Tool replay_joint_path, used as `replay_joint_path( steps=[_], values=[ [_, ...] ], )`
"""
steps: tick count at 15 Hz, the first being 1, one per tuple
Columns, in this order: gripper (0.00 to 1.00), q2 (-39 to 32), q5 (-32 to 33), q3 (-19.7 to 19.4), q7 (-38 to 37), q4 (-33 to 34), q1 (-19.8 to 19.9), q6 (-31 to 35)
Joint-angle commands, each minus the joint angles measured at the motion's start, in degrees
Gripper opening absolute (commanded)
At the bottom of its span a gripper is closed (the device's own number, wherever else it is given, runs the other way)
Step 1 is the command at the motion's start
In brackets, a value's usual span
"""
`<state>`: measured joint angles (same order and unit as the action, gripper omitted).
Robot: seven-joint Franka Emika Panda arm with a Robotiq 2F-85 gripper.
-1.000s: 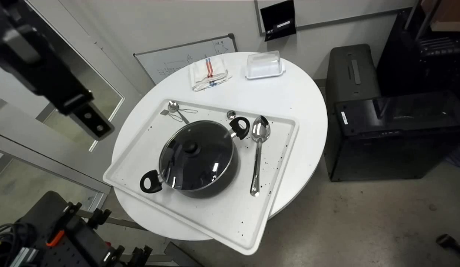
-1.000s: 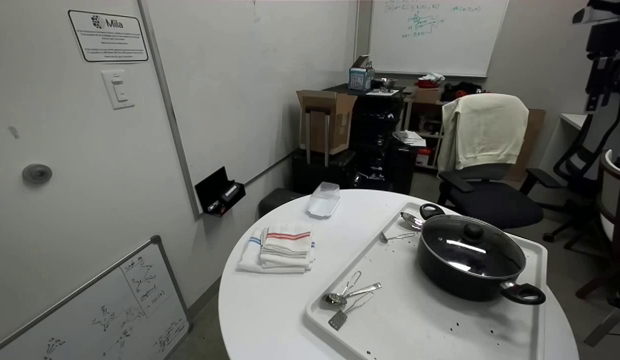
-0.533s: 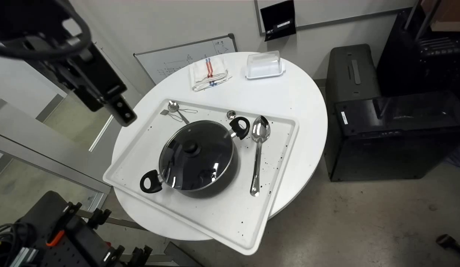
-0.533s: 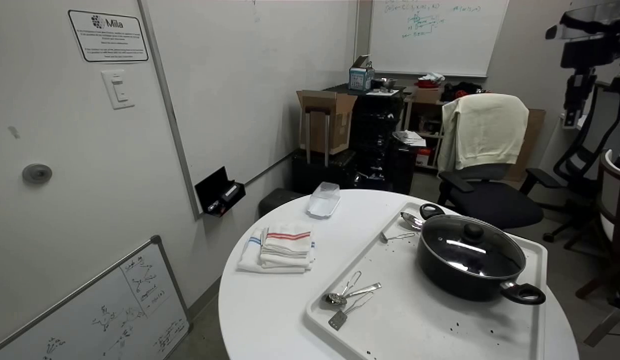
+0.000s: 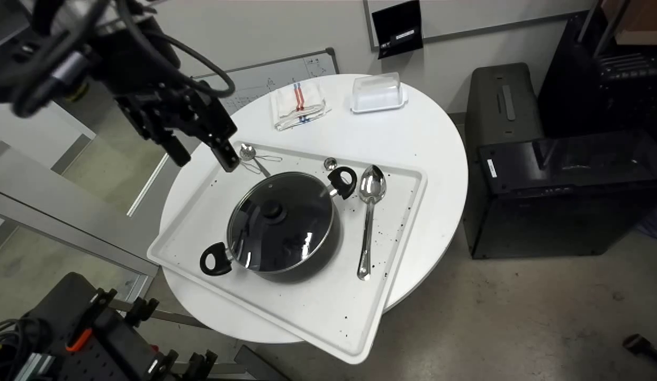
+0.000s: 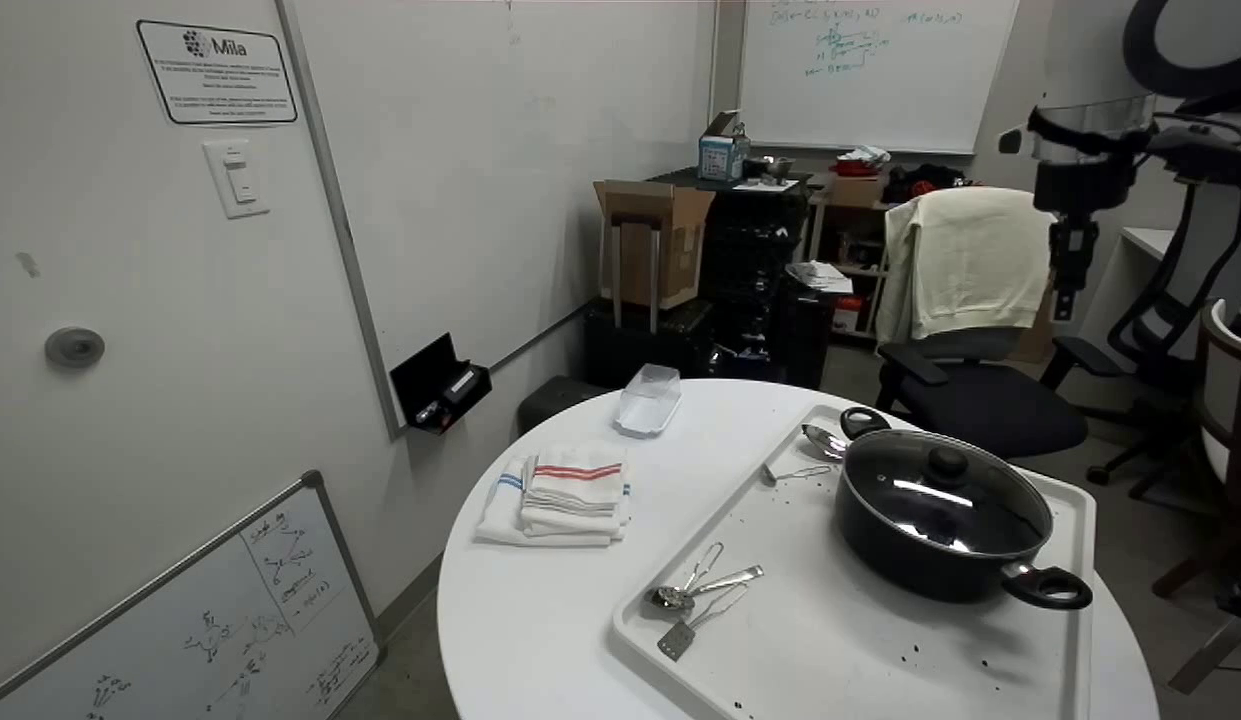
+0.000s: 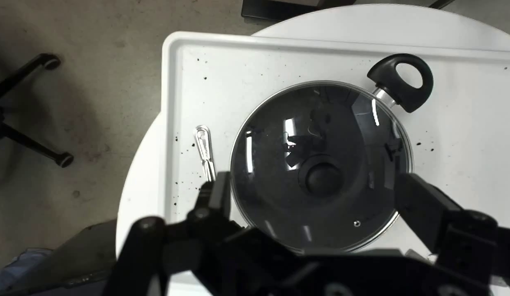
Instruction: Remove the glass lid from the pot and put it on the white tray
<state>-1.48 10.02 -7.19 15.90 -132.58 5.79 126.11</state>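
Since the lid [image 5: 288,230] is round and gives no long axis to line up with, the coming move turns on where its knob [image 7: 324,179] lies from the gripper [image 5: 206,163]. Both fingers [image 7: 419,201] stand well apart, holding nothing. The lid sits on the pot [image 6: 900,555], clear of the gripper: below it and off to one side in both exterior views. Seen from the wrist, the knob shows in the gap between the fingers, a shade nearer the finger on that view's right, while the lid fills the gap behind it. So the sideways aim looks nearly right, I judge; what remains is mostly travel, over and down, until the knob stands between the fingertips. Should the gripper come down off that line, a finger may strike the glass. The tray [image 5: 328,312] lies under the pot, so room for the lid must be found beside it.
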Motion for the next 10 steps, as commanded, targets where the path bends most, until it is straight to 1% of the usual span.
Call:
replay_joint_path(
  steps=[1,5,10],
  values=[
    [1.0,-7.1,-1.1,1.3,3.2,2.6,-0.2,4.6],
    [1.0,-13.0,-1.4,2.8,5.2,3.2,0.3,10.2],
    [1.0,-19.7,0.5,3.8,4.7,3.8,0.2,17.5]
  ],
)
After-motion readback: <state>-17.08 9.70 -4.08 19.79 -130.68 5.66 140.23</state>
